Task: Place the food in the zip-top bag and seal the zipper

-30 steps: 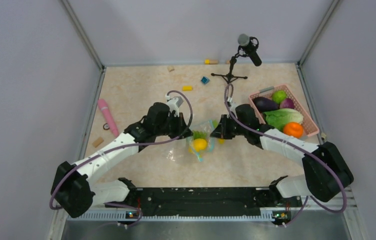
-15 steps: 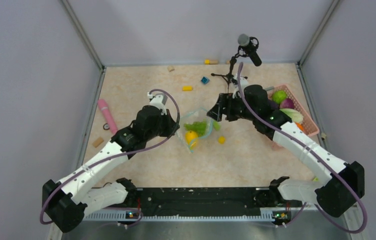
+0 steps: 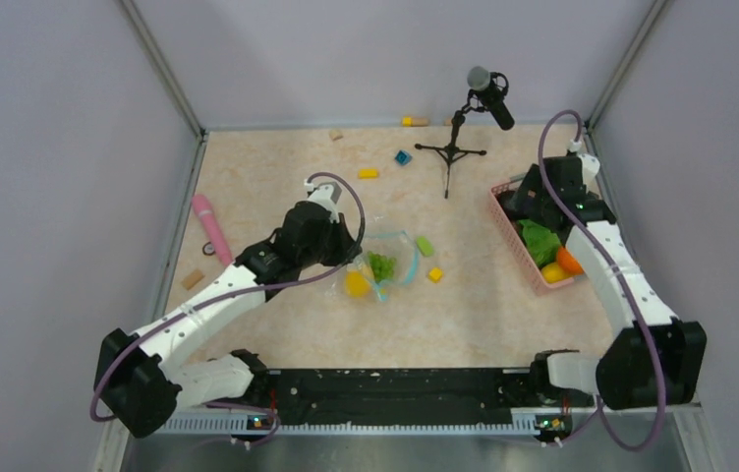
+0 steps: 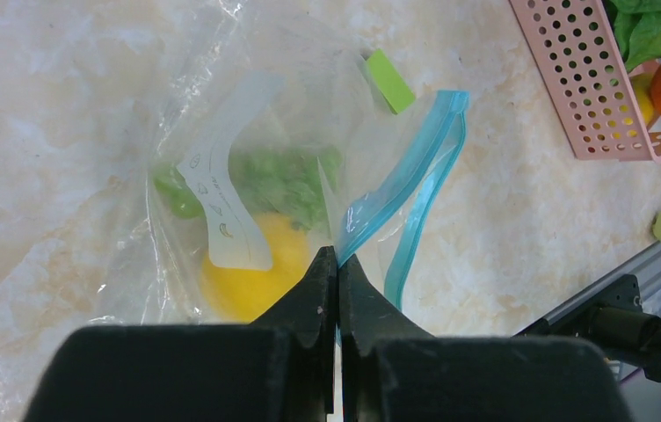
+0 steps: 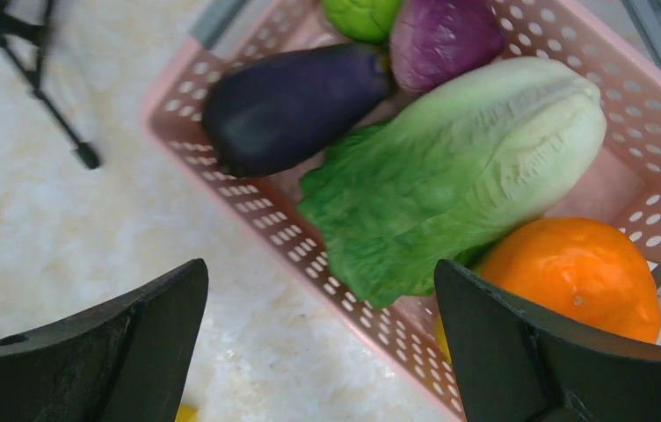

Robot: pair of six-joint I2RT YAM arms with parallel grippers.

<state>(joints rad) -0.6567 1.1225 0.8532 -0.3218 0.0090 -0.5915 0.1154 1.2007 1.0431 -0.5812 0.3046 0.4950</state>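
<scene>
i find no readable text, number or brand in my views. white label patch point(image 4: 221, 211) on zip-top bag point(image 4: 309, 114) carries only few small outline pictograms, too small for me to tell.

Plain lavender walls point(image 3: 385, 49) box me in on three sides, grey metal strips point(image 3: 161, 69) running up the corners. Under me, a beige marbled table point(image 3: 277, 167), evenly lit, a black rail point(image 3: 395, 385) along its near edge.
</scene>
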